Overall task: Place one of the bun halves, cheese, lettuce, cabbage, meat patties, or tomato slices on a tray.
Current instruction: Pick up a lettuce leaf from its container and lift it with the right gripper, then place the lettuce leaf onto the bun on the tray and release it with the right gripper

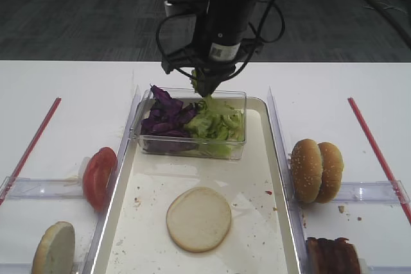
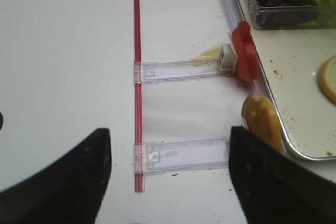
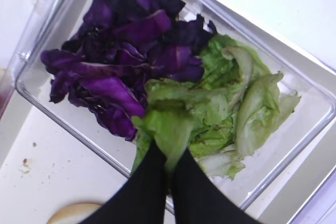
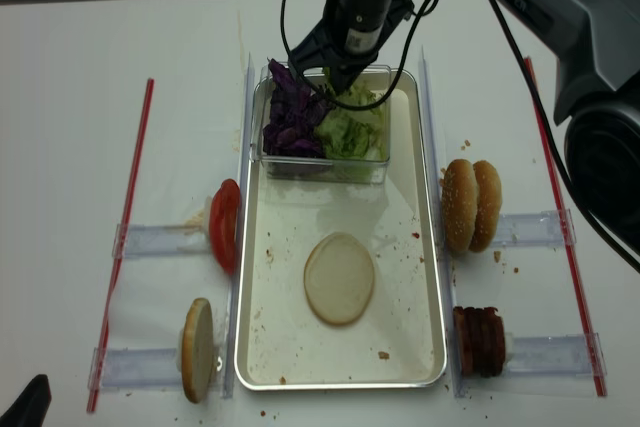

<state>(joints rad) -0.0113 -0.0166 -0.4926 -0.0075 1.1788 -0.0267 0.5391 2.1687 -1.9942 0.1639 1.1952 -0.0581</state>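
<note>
My right gripper [image 3: 169, 153] is shut on a pale-green lettuce leaf [image 3: 170, 124], held just above the clear tub [image 1: 192, 145] at the far end of the tray [image 1: 257, 178]. More lettuce [image 3: 236, 108] and purple cabbage [image 3: 126, 51] fill the tub. A bun half [image 1: 198, 218] lies cut face up on the tray. Tomato slices [image 1: 98, 176] and another bun half [image 1: 54, 248] stand left of the tray. Sesame buns [image 1: 316, 170] and meat patties [image 1: 332, 256] stand to its right. My left gripper [image 2: 170, 156] hangs open over the table, left of the tray. Cheese is out of view.
Clear plastic holders [image 2: 181, 70] and red strips [image 2: 137, 77] lie on the white table on both sides of the tray. Upright clear dividers [image 1: 277, 126] run along the tray's long edges. Crumbs dot the tray floor.
</note>
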